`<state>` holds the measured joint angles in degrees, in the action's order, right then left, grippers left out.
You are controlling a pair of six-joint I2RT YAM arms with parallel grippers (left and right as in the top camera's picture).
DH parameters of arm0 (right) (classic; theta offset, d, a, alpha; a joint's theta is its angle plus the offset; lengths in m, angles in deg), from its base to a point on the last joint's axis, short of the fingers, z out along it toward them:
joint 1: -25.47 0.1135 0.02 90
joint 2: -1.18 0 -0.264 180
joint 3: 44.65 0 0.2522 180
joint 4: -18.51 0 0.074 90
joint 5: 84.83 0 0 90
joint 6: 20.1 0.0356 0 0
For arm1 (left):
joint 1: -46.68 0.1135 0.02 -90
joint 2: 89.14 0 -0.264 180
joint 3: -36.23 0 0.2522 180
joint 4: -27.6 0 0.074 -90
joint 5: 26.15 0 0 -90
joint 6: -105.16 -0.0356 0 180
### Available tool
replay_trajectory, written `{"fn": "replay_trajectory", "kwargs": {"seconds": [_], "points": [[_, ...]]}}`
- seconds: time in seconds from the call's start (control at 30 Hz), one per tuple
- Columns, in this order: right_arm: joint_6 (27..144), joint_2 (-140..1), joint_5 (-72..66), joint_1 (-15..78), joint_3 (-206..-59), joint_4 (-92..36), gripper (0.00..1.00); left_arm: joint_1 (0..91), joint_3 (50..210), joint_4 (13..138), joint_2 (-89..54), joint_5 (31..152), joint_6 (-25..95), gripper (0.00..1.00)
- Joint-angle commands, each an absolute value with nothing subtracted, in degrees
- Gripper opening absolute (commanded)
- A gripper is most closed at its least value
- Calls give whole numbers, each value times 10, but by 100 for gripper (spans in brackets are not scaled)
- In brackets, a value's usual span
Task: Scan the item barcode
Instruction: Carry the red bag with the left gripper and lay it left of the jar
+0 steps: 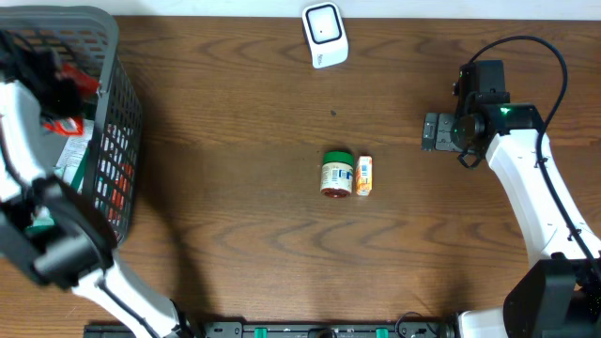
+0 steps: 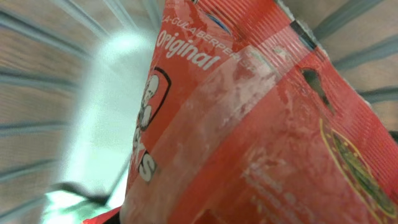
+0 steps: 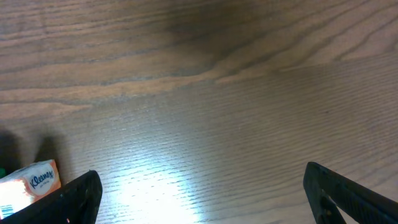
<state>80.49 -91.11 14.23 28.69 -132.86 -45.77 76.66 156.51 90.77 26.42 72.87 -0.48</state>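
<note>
Two tools stand in quite different postures. The left tool (image 1: 64, 92) is down inside the basket (image 1: 127, 141) at the far left of the table (image 1: 235, 272). Its own camera is filled by a red packet (image 2: 249, 124), so close that no finger shows. The jaws are pinching the packet.

The packet is held in that tool's jaws, lifted off the other goods in the basket. Its long axis appears to run up the wrist view, leaning a little, with the word "Original" toward the upper end. The printed front faces the camera and no barcode shows there, so the code is probably on a hidden side.

The white scanner (image 1: 325, 36) sits at the far edge near the middle, well apart from the basket and to its right. The left arm is plainly the one holding the packet. As I judge it, the coming move depends on lifting the packet clear of the basket wall, carrying it rightward, and turning its hidden side to the scanner.

A jar (image 1: 336, 175) and a small orange pack (image 1: 363, 176) lie side by side at mid-table. Beyond them to the right, the right tool (image 1: 434, 131) has its fingers spread wide over bare wood, holding nothing.
</note>
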Motion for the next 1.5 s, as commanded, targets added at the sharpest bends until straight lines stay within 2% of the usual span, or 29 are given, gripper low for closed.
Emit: {"fn": "replay_trajectory", "kwargs": {"seconds": [0.0, 0.2, 0.37, 0.57, 0.7, 0.87, 1.0, 1.33, 1.37, 1.47], "points": [[799, -905, 152, 285, -1335, -458, 99, 767, 1572, 895, 143, 732, 52, 34], [799, -905, 152, 285, -1335, -458, 99, 764, 1572, 893, -23, 740, 170, 34], [799, -905, 152, 285, -1335, -458, 99, 729, 1571, 960, -123, 819, 232, 34], [799, -905, 152, 285, -1335, -458, 99, 602, 1559, 1062, -153, 814, 245, 34], [799, -905, 152, 285, -1335, -458, 99, 500, 1498, 1067, -143, 734, 299, 34], [799, -905, 152, 285, -1335, -458, 99, 391, 1369, 1010, -111, 670, 353, 34], [799, -905, 152, 285, -1335, -458, 99, 319, 1244, 881, -45, 666, 407, 34], [799, -905, 152, 286, -1335, -458, 99, 239, 1210, 729, 139, 666, 430, 34], [799, -905, 152, 286, -1335, -458, 99, 237, 1210, 720, 149, 666, 434, 37], [799, -905, 152, 285, -1335, -458, 99, 236, 1210, 711, 155, 666, 435, 69]]}}
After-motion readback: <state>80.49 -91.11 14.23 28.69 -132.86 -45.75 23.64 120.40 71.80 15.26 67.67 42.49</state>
